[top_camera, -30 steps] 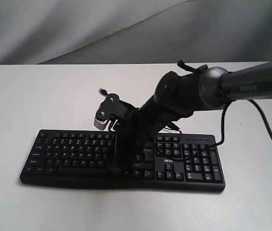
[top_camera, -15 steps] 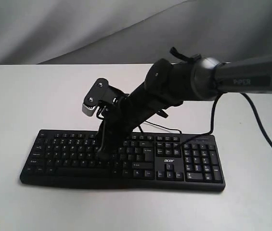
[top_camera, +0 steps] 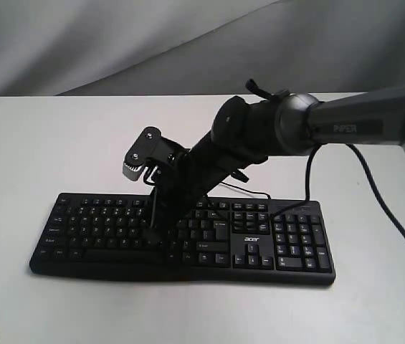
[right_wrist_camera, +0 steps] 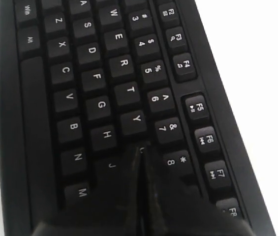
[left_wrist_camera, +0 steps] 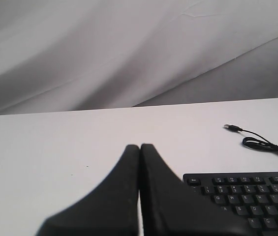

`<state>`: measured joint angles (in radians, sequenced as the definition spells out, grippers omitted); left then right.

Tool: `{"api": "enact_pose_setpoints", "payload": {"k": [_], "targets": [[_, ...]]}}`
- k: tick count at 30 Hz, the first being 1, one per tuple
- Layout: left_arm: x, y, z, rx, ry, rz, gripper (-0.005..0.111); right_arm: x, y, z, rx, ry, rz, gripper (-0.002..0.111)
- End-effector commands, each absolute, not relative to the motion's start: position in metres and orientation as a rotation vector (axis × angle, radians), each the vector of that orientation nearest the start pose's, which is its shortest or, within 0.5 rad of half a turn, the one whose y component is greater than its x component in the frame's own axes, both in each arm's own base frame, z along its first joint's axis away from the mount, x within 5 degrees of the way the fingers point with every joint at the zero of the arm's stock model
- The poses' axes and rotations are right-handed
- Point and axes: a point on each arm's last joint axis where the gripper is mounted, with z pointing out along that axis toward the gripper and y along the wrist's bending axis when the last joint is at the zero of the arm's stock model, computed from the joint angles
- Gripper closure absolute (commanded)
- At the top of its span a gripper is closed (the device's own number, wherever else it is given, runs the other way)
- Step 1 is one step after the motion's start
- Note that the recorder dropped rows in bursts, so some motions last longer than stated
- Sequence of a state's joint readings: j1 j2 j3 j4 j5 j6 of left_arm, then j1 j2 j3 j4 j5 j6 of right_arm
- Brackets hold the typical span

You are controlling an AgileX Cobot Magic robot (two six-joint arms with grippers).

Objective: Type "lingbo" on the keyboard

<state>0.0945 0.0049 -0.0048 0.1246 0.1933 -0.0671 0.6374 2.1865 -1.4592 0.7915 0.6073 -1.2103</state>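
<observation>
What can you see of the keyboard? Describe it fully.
The keyboard is wide, black and apparently plastic, with white key legends, a number pad and a white acer logo. It lies flat on the white table, its long side toward the exterior camera. Its thin black cable trails behind it, and the plug lies loose on the table. The right gripper, shut, points down onto the letter keys beside Y and J. Whether it presses one cannot be told.

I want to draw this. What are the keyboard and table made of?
The keyboard looks like matte black plastic: moulded keys, printed white letters. The table is smooth, dull white, maybe laminate or painted board; I cannot tell.
</observation>
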Motion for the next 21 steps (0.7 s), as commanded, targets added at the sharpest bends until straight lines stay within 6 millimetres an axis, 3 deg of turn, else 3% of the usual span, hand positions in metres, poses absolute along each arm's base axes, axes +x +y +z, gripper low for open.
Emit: {"api": "enact_pose_setpoints", "payload": {"k": [1,9,17,21], "targets": [[0.056,0.007,0.197,-0.047,1.667,0.127,0.106,0.337,0.295,0.124,-1.565,2.138,0.581,0.108],[0.056,0.007,0.197,-0.047,1.667,0.127,0.106,0.338,0.295,0.124,-1.561,2.136,0.576,0.108],[0.056,0.007,0.197,-0.047,1.667,0.127,0.106,0.339,0.295,0.108,-1.567,2.169,0.572,0.108],[0.056,0.007,0.197,-0.047,1.667,0.127,0.106,0.338,0.295,0.128,-1.556,2.126,0.568,0.108]]}}
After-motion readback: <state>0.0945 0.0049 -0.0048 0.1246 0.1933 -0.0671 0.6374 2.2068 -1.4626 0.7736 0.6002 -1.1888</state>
